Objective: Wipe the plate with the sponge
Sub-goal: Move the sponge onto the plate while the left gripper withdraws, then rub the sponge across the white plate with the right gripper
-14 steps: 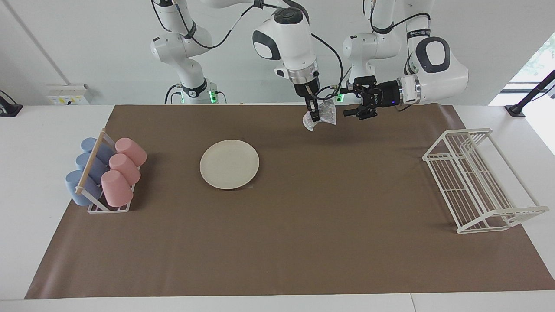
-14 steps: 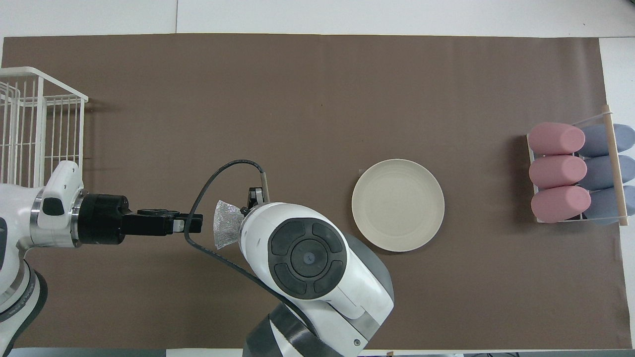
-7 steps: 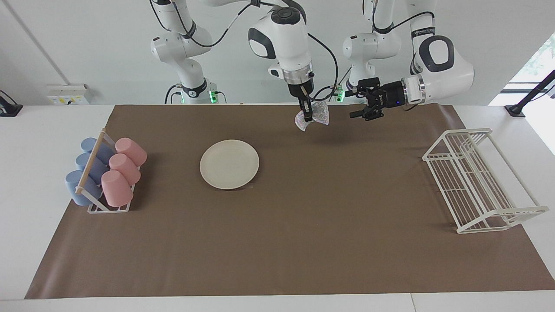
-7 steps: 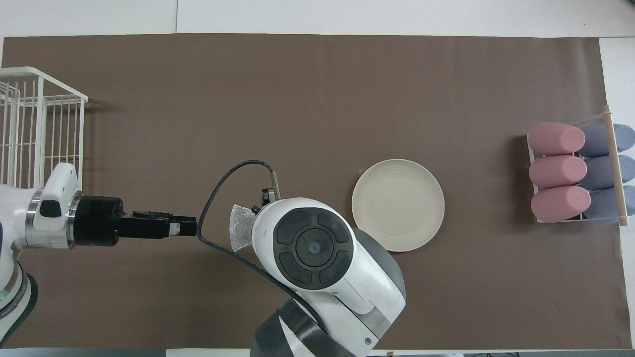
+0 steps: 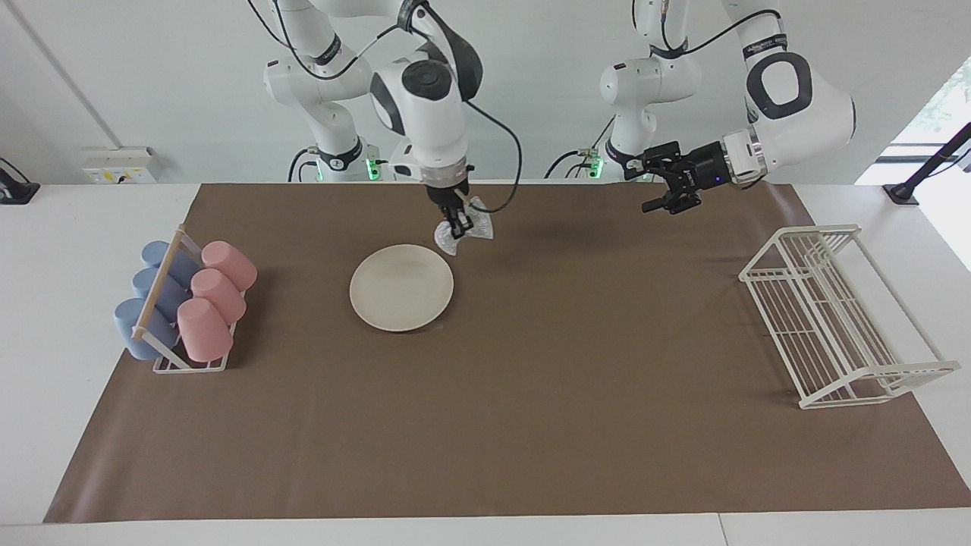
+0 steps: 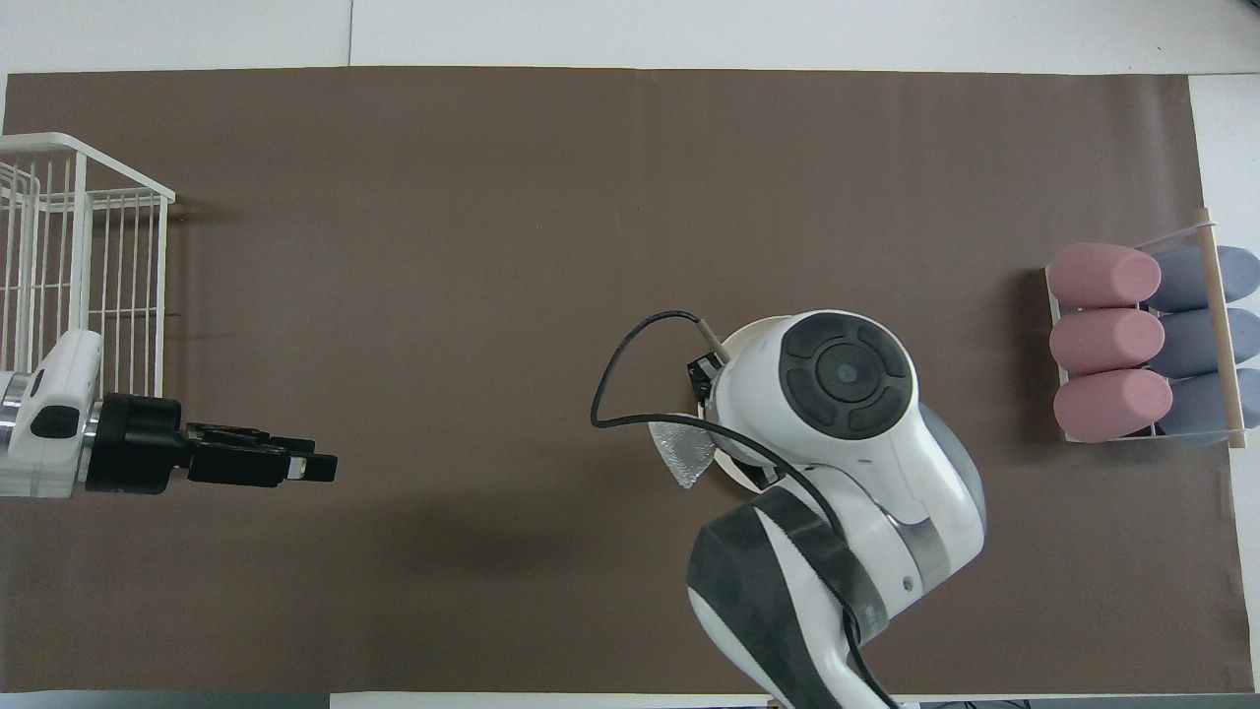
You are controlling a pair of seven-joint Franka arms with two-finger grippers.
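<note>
Right gripper (image 5: 457, 227) fingers are pinching the sponge (image 5: 464, 231) shut at its middle, hanging over the plate (image 5: 401, 287) edge nearest the robots; it's looking light and squishy, while the left gripper (image 5: 667, 199) is waiting, open.

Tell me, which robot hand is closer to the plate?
Right. The right gripper, holding the sponge, hangs at the plate rim; the left gripper waits near the wire rack.

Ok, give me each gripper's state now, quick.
Right gripper: shut on the sponge, beside the plate.
Left gripper: open, empty, over the mat.
</note>
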